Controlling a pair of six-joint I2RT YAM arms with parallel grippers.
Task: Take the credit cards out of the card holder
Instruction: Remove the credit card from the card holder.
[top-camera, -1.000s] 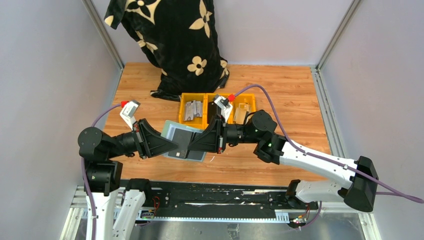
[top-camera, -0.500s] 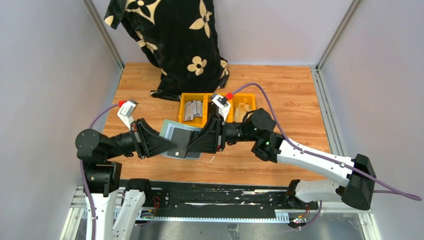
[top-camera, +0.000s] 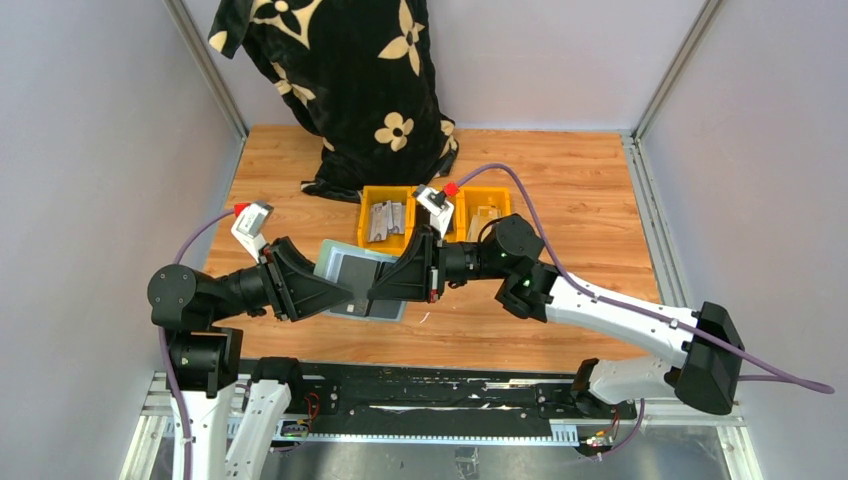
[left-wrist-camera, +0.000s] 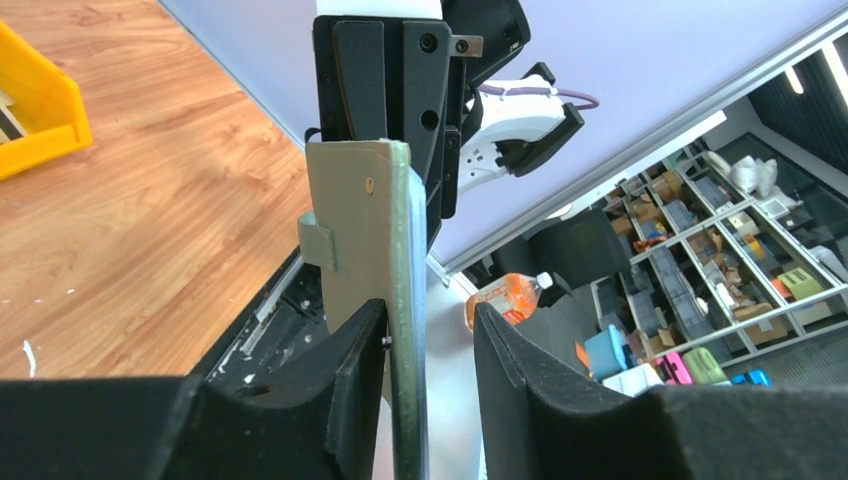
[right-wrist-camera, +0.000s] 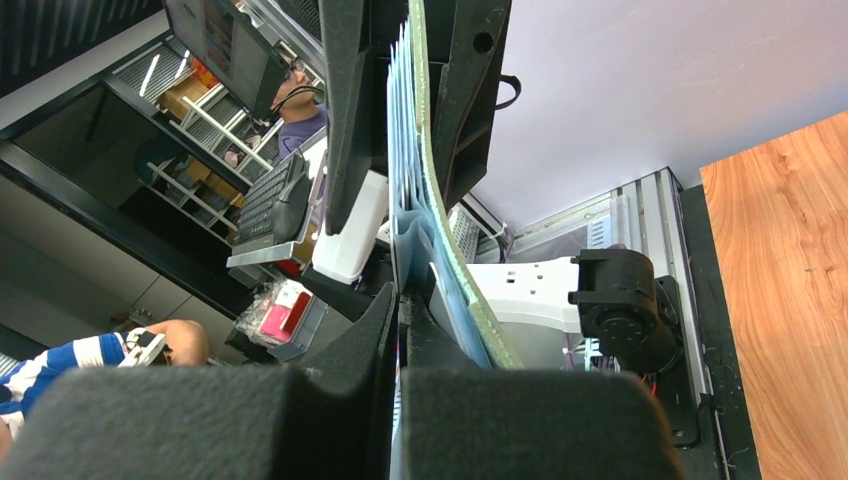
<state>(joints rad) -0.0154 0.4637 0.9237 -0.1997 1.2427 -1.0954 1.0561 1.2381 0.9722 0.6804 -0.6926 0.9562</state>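
High above the wooden table (top-camera: 590, 190), near its front edge, the sage-green card holder (top-camera: 350, 268) hangs opened out flat, pale blue-grey inside facing up, between my two arms. My right gripper (right-wrist-camera: 398, 300) is pressed together, pinching the holder's right edge. My left gripper (left-wrist-camera: 430, 320) has its fingers spread around the opposite edge: the holder rests against one finger with a gap to the other. Just behind stand three yellow bins (top-camera: 385, 192), and beyond them a black flowered cloth (top-camera: 340, 80).
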